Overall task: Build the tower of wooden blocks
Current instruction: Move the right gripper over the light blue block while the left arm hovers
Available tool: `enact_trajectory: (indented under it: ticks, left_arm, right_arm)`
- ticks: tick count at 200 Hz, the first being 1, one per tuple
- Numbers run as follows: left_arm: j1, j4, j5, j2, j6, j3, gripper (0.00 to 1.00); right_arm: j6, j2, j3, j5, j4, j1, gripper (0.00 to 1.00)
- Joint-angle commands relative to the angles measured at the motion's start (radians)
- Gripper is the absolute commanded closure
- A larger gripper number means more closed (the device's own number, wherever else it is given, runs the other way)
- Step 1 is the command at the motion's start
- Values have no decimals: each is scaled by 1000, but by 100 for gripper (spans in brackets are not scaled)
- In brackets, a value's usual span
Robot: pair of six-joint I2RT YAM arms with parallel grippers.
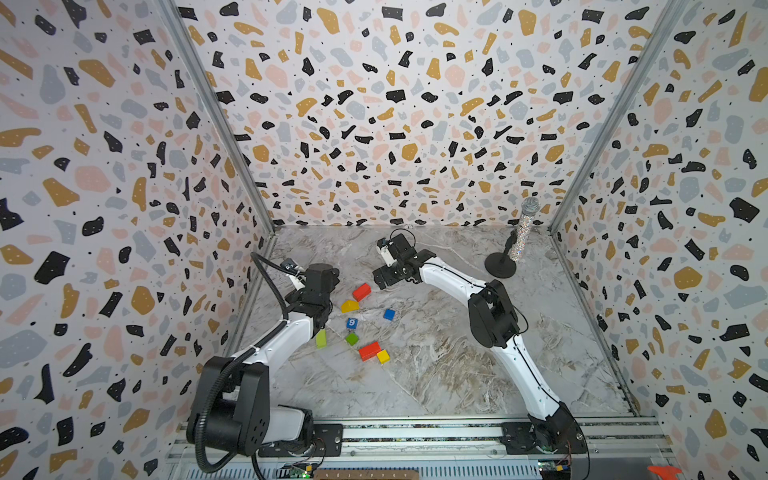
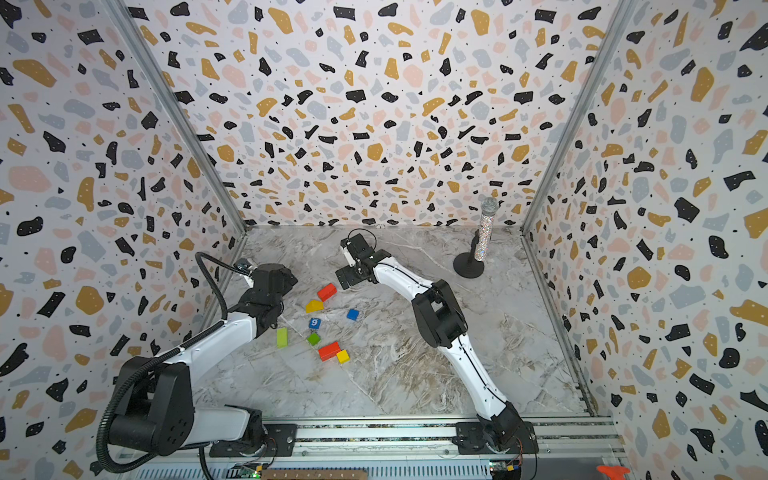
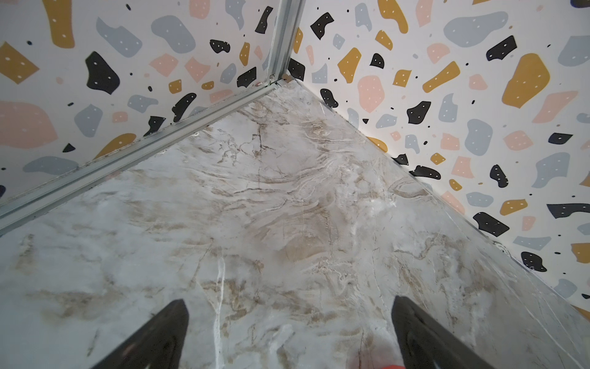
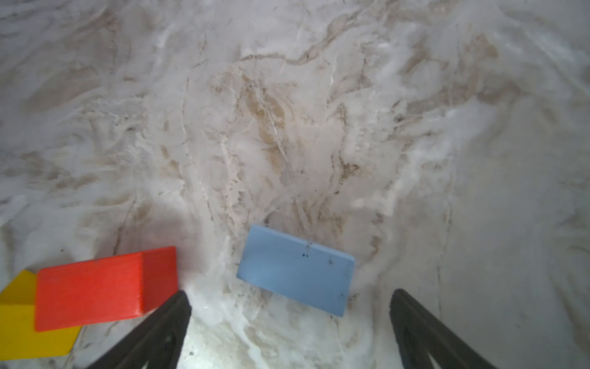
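Right wrist view: right gripper (image 4: 290, 294) jaws wide, empty, poised over a light blue brick (image 4: 297, 271) lying flat; red brick (image 4: 95, 287) and yellow block (image 4: 19, 322) just beside one finger. Elbow raised, the right arm (image 1: 453, 276) reaches across mid-table. Over bare marble tabletop (image 3: 255, 191) near the corner, left gripper (image 3: 289, 300) equally wide. Loose wood blocks (image 1: 352, 323) scattered between the arms, unstacked.

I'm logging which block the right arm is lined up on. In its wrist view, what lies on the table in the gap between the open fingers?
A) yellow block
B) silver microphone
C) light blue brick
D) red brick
C: the light blue brick lies flat on the table ahead of the wide-open right gripper, within its gap; the red brick sits off to the side.
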Motion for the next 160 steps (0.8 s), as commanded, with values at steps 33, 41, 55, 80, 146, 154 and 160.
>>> enact_trajectory:
  ticks: [33,41,55,80,146,154,160]
  left_arm:
    - [6,49,4,-30,-13,-29,0]
    - [6,53,4,-28,-15,-29,0]
    - [6,48,4,-29,-13,-27,0]
    - [7,43,-1,-42,-13,-30,0]
    - [7,40,1,-51,-14,-37,0]
    - [8,41,3,-52,-13,-37,0]
    - [8,40,4,-51,-14,-38,0]
  right_arm:
    - [3,17,56,36,-4,10,1]
    - [5,20,57,37,-2,10,1]
    - [7,26,58,38,2,10,0]
    - [9,36,64,44,1,11,0]
    - [11,47,68,49,5,14,3]
    - [13,48,70,49,4,14,4]
    - [14,50,72,49,4,14,4]
